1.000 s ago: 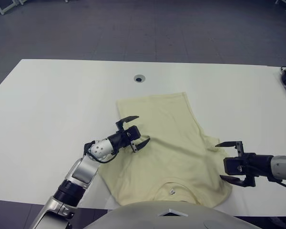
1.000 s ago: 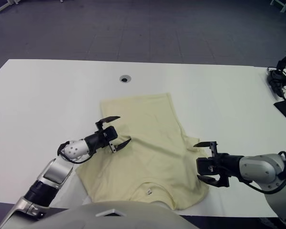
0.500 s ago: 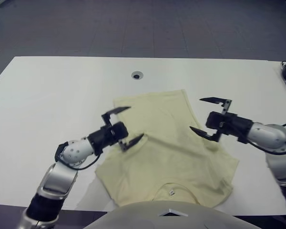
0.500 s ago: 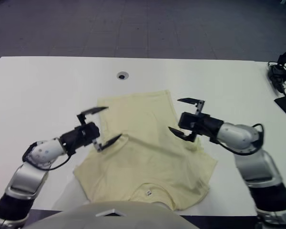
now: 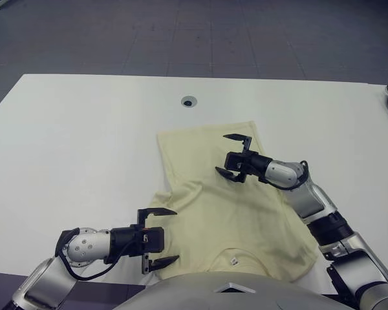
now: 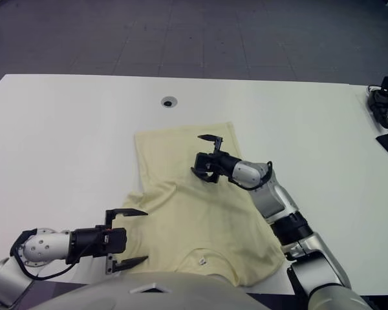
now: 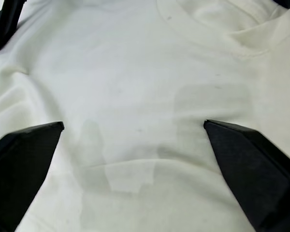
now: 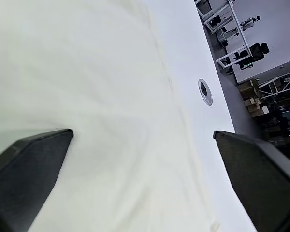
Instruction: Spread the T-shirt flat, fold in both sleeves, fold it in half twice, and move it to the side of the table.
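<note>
A pale yellow T-shirt lies wrinkled on the white table, its collar toward the near edge. My left gripper is open at the shirt's near left edge, low over the cloth. In the left wrist view its fingers straddle bare fabric with nothing pinched. My right gripper hangs open over the far half of the shirt. The right wrist view shows its fingers spread above the cloth.
A round cable hole sits in the table beyond the shirt. Black cables lie at the far right edge. Wide bare table stretches to the left of the shirt.
My left gripper drew back from the shirt's left middle to its near left edge. My right gripper swung from the near right side leftward to over the far half. Both stayed open.
</note>
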Available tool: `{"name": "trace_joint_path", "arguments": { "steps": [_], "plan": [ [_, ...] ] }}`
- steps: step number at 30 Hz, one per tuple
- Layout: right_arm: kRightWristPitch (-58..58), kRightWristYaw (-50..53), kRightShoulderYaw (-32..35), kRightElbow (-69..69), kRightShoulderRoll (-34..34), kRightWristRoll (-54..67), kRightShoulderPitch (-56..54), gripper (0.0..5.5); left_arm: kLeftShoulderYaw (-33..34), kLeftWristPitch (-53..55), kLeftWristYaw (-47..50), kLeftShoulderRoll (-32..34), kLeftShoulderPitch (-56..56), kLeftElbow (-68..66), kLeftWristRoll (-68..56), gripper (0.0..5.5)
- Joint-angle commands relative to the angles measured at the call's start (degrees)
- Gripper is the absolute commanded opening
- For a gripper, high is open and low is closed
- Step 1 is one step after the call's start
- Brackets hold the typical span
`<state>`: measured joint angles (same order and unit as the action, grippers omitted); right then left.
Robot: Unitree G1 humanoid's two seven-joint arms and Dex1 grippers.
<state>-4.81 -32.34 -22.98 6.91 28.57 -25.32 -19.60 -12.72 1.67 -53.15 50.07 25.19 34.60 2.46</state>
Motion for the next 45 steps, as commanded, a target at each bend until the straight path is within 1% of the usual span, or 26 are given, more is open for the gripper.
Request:
{"name": "trace_joint_path", "arguments": {
  "steps": [1,7,11,18,26,33,36,40,45],
  "plan": [
    [0.05,1.37,-0.25,5.34,2.2,-3.46,-1.34,5.38,-0.24,0.08,0.49,2.27,0.92,-2.81,4.42,5.4],
    [6.74,-3.25,3.0,1.41,3.1,0.61,1.24,5.38,0.01,1.41,-0.91,2.85,-4.19,-3.19,3.33,5.4],
    [8.33,-4.98,2.9,-2.01,5.28,0.25,3.83,5.38,1.22,1.47,-0.85,3.24,-3.26,-2.86,2.08,5.4],
    [10.82,-7.04,5.88,-9.78,8.98,2.63,9.8,5.38,2.15,1.2,-1.08,3.86,-2.92,-3.5,1.38,5.4],
    [13.19,-6.67,8.47,-12.77,11.11,2.73,12.8,5.38,4.02,0.83,-1.78,5.23,-1.41,-3.53,-0.13,5.4],
    [11.26,-4.88,9.28,-15.33,7.85,5.88,11.87,5.38,3.44,1.59,-2.43,4.25,0.2,0.03,-3.27,5.4],
    [11.69,-4.67,10.62,-18.34,6.87,7.85,12.04,5.38,2.68,1.58,-3.01,4.19,-0.52,-0.08,-3.02,5.4],
    [12.86,-5.29,12.24,-22.71,5.05,11.9,11.02,5.38,3.46,1.83,-1.4,1.13,-2.61,0.65,-5.77,5.4],
    [19.49,-6.15,15.74,-29.9,3.22,18.6,10.56,5.38,4.25,1.85,0.85,-2.03,-5.55,-1.04,-7.49,5.4]
  ]
}}
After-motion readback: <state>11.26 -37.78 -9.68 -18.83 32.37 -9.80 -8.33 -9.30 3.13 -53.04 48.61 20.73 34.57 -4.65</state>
